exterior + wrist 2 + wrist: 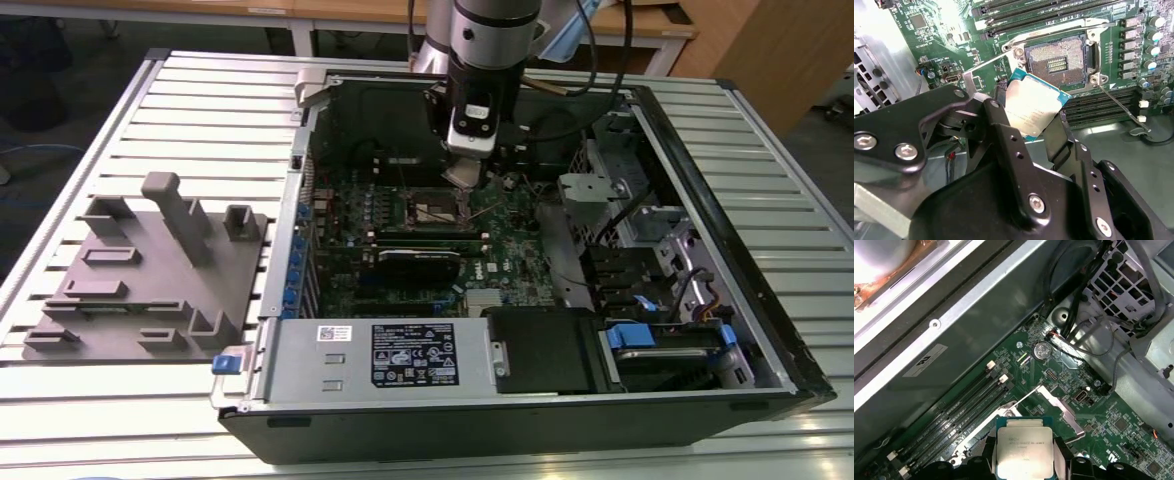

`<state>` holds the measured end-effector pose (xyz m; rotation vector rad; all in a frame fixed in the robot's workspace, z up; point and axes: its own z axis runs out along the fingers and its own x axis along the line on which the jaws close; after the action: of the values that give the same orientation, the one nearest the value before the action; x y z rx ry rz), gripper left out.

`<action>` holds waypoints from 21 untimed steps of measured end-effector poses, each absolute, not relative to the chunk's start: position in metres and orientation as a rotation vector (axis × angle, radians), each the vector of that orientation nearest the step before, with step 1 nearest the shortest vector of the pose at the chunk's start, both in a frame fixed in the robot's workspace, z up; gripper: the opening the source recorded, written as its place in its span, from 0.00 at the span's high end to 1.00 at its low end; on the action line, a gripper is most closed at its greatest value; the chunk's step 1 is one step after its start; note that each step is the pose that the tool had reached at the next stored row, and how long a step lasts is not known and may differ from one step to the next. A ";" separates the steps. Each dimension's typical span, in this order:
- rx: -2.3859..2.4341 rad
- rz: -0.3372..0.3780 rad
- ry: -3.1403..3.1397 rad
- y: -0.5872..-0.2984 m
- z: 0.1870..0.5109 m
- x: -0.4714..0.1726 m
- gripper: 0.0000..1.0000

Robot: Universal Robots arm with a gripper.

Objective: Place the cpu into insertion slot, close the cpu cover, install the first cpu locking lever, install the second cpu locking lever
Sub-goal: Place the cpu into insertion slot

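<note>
My gripper [1030, 122] is shut on the cpu [1032, 104], a flat square chip with a silver-grey top and green edge, gripped by two opposite sides. It hangs tilted just above and beside the insertion slot [1056, 59], whose dark pin field lies bare. In the first wrist view the cpu [1023, 452] sits between the black fingers [985, 462]. Swung open next to the slot is the silvery cpu cover [1056, 406]. One thin locking lever [1119, 107] sticks out away from the slot. In the exterior view the gripper [461, 178] hovers over the insertion slot [434, 210] inside the open case.
The green board [400, 260] lies in an open computer case [534, 420] on a slatted table. Long black memory slots [964, 410] flank the socket. Cables and a metal drive cage [641, 230] stand on the exterior view's right; a grey fixture block [147, 270] lies on its left.
</note>
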<state>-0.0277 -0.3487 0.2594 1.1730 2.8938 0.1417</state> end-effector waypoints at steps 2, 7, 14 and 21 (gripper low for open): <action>1.173 0.142 2.894 -0.349 0.259 -0.028 0.46; 1.174 0.142 2.893 -0.349 0.259 -0.028 0.46; 1.238 0.141 2.864 -0.349 0.259 -0.028 0.46; 1.293 0.140 2.838 -0.349 0.259 -0.028 0.46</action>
<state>-0.0277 -0.3487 0.2589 1.2932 2.8380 0.1402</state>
